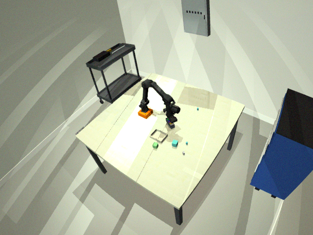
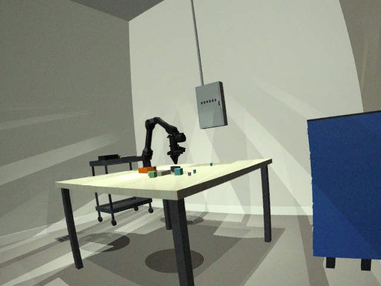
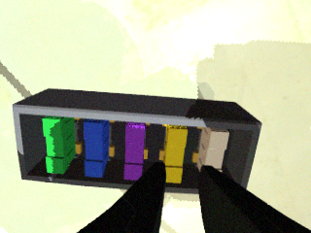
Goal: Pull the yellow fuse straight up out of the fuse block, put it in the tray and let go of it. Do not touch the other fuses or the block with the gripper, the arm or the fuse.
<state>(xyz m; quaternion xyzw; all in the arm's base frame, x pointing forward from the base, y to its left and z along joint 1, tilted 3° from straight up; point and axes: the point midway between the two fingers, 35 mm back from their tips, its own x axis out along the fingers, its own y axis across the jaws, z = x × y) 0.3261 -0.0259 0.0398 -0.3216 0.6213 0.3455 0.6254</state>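
Yellow fuse [image 3: 175, 154] sits upright in its slot in the dark fuse block [image 3: 130, 103], fourth in the row seen from the wrist camera. Reading that row left to right: a green fuse [image 3: 58, 144], a blue fuse [image 3: 95, 148], a purple fuse [image 3: 135, 150], then the yellow one, then a pale cream fuse [image 3: 213, 148] at the right end. All five stand inside the block's open trough, each apart from its neighbour.

The gripper [image 3: 179, 184] hangs just above the block, its two black fingers narrowed to a small gap and holding nothing. In the wrist view the lower part of the yellow fuse shows in the gap between the fingertips; whether the tips touch the block or the cream fuse cannot be told from that angle.

In the top view, going left to right: a black cart [image 1: 94, 64] stands by the wall off the table's far corner, the arm's orange base [image 1: 145, 113] is set on the pale table [image 1: 164, 176], and the arm arches over to the gripper [image 1: 170, 124] above the block. The grey tray [image 1: 158, 135] lies just in front of the block, near it but apart. A green cube [image 1: 155, 145] and a teal cube [image 1: 174, 143] rest beyond the tray, with a few tiny pieces scattered further right. A blue cabinet [image 1: 280, 169] stands off the table's right side
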